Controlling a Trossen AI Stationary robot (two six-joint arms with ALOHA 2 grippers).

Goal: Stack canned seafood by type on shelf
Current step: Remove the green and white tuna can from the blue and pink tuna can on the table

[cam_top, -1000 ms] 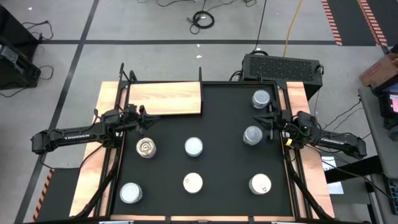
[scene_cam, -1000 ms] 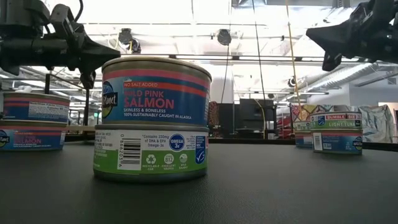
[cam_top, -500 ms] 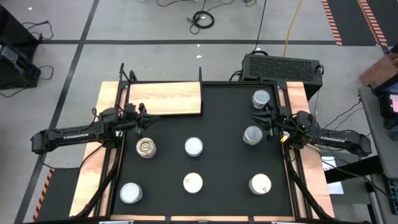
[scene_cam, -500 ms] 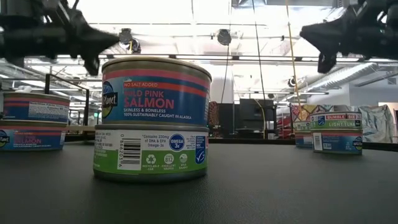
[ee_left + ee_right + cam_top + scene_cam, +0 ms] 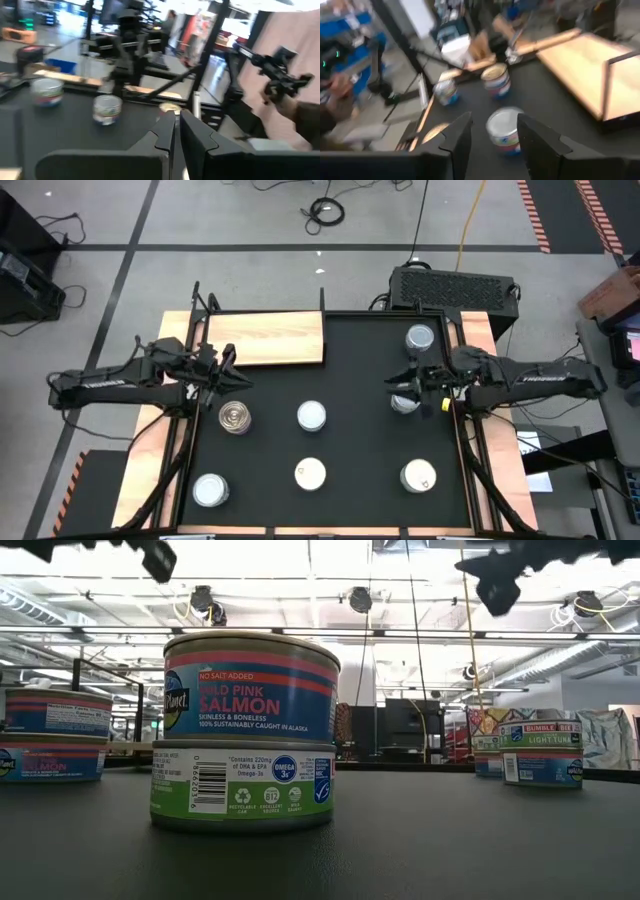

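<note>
My right gripper (image 5: 404, 387) hangs over the pale-topped round metal tin (image 5: 403, 402) on the right of the black bench (image 5: 360, 440), jaws partly apart and holding nothing; if I drop off-centre, one finger could clip the rim and skid the tin. My left gripper (image 5: 222, 367) sits with jaws narrow and empty near the light wooden shelf board (image 5: 265, 338), just above the silvery pull-tab tin (image 5: 235, 418). More tins sit scattered on the mat. Mixing salmon and tuna types is my other worry, since top colours look alike.
</note>
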